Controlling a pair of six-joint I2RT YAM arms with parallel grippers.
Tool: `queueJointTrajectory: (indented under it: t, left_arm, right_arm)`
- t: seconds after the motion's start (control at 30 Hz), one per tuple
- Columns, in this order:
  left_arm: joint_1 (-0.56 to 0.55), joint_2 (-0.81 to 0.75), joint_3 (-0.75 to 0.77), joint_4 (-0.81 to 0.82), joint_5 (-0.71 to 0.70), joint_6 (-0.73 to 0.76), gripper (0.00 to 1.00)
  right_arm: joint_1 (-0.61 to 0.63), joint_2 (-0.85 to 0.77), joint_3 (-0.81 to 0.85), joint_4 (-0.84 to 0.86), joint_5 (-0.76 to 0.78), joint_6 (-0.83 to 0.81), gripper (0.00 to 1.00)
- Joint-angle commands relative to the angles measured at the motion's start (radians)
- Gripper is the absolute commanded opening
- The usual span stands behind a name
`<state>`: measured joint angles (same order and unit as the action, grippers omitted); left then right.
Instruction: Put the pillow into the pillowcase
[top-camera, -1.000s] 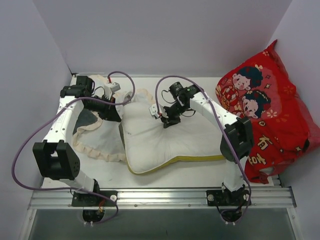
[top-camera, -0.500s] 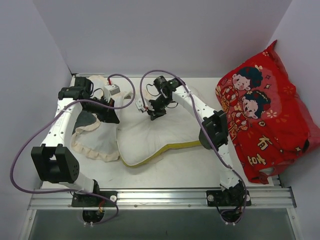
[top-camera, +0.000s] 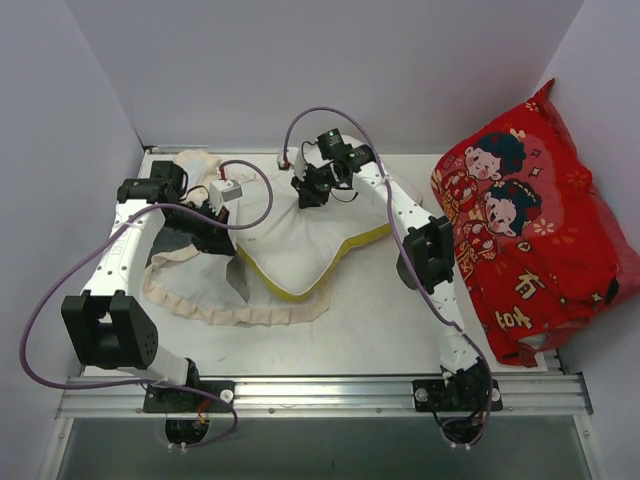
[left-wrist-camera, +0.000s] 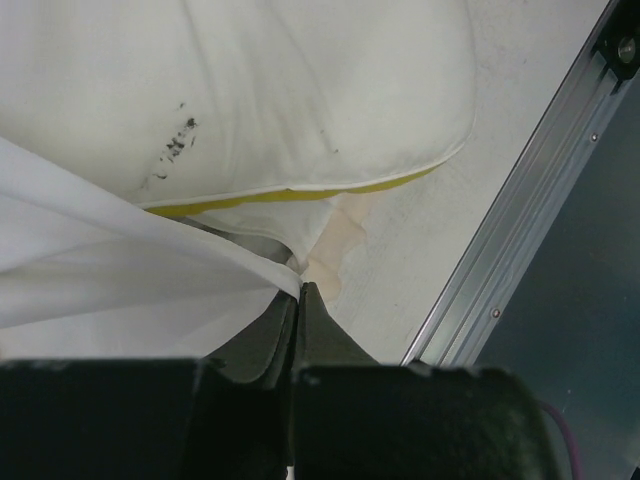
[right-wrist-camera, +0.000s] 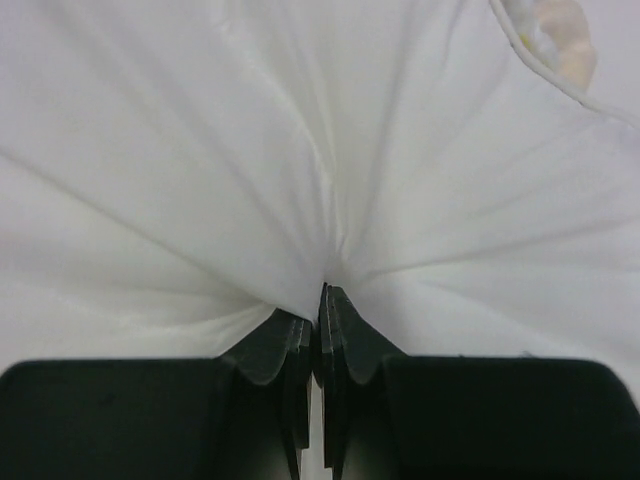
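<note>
While the right end effector (right-wrist-camera: 324, 293) is pinched tight on a gathered fold of the pillow (top-camera: 300, 240), which hangs bunched and tilted to the left of the red cushion (top-camera: 530, 230) and well apart from it, we judge the step to be feeding the pillow's yellow-edged end into the pillowcase (top-camera: 195, 290), which lies further again from the cushion. The left end effector (left-wrist-camera: 298, 298) is pressed together on a taut sheet of pillowcase fabric. We would lift that layer so the mouth gapes, then lead with one corner, low over the bench (top-camera: 380, 330). We cannot see the mouth itself, since the left arm (top-camera: 122, 245) covers it, and we cannot tell whether any corner is already inside.
</note>
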<state>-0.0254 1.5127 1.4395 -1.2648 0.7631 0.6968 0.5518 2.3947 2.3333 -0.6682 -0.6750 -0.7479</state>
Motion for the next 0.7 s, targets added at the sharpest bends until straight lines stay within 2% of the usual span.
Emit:
queueJointTrajectory:
  t: [0.0, 0.2, 0.37, 0.53, 0.57, 0.63, 0.67]
  left_arm:
    - [-0.014, -0.042, -0.005, -0.047, 0.085, 0.047, 0.0]
    - [-0.042, 0.009, 0.039, -0.016, 0.143, -0.031, 0.01]
    - [-0.041, 0.047, 0.087, 0.024, 0.177, -0.098, 0.01]
    - [-0.041, 0.072, 0.084, 0.064, 0.206, -0.163, 0.02]
    - [-0.039, 0.076, 0.081, 0.074, 0.209, -0.167, 0.02]
    - [-0.039, 0.083, 0.064, 0.09, 0.194, -0.181, 0.03]
    - [-0.036, 0.083, 0.056, 0.1, 0.19, -0.181, 0.03]
  right_arm:
    - [0.008, -0.031, 0.035, 0.171, 0.049, 0.307, 0.0]
    - [0.033, -0.025, 0.026, 0.242, 0.083, 0.599, 0.0]
    - [0.063, -0.054, -0.04, 0.295, 0.221, 0.911, 0.0]
    - [0.109, -0.043, -0.074, 0.309, 0.438, 1.059, 0.0]
    - [0.112, -0.016, -0.062, 0.314, 0.396, 1.09, 0.01]
    - [0.1, -0.003, -0.046, 0.32, 0.332, 1.124, 0.3]
    - [0.091, -0.017, -0.052, 0.332, 0.218, 1.125, 0.53]
